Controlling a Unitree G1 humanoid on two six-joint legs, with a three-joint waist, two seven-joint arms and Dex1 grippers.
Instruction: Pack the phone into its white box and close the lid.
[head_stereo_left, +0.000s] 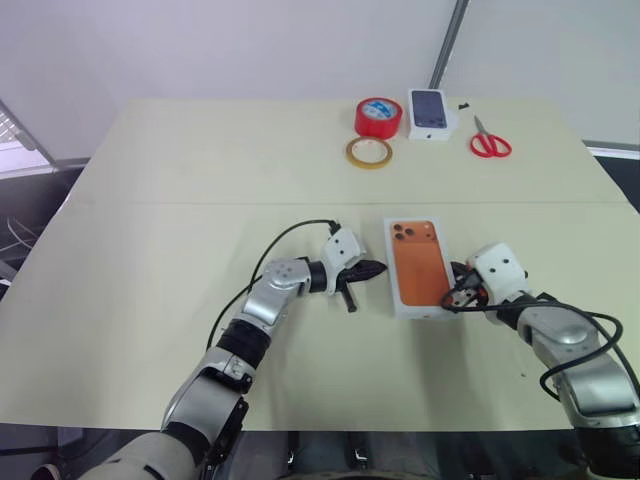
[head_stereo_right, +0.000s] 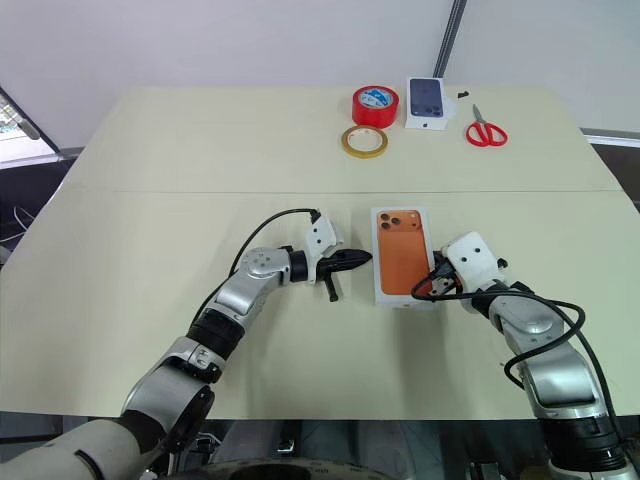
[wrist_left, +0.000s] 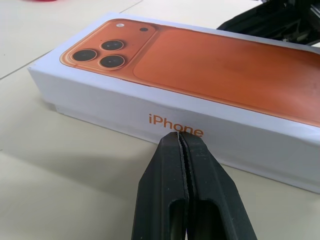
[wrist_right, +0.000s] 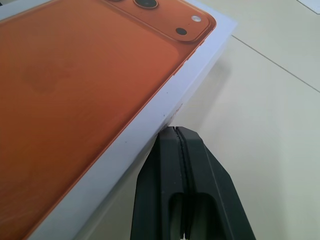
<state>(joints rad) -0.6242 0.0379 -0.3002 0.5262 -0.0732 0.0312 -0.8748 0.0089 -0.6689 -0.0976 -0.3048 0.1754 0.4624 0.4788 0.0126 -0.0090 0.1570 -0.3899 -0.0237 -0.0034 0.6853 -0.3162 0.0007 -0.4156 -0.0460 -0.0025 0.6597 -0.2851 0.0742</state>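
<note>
The lid (head_stereo_left: 416, 265), white with an orange phone printed on top and "iPhone" on its side (wrist_left: 175, 132), sits closed over the white box at the table's middle right. The phone and the white box are hidden under it. My left gripper (head_stereo_left: 378, 268) is shut, its tip (wrist_left: 179, 137) pointing at the lid's left long side, right at the wall. My right gripper (head_stereo_left: 456, 291) is shut too, its tip (wrist_right: 175, 131) against the lid's right long side near the middle. I cannot tell whether either tip presses on the wall.
At the back of the table lie a red tape roll (head_stereo_left: 378, 117), a yellowish tape ring (head_stereo_left: 369, 152), a small white carton printed with a dark phone (head_stereo_left: 430, 113) and red scissors (head_stereo_left: 489, 142). The table's front edge is close behind both arms.
</note>
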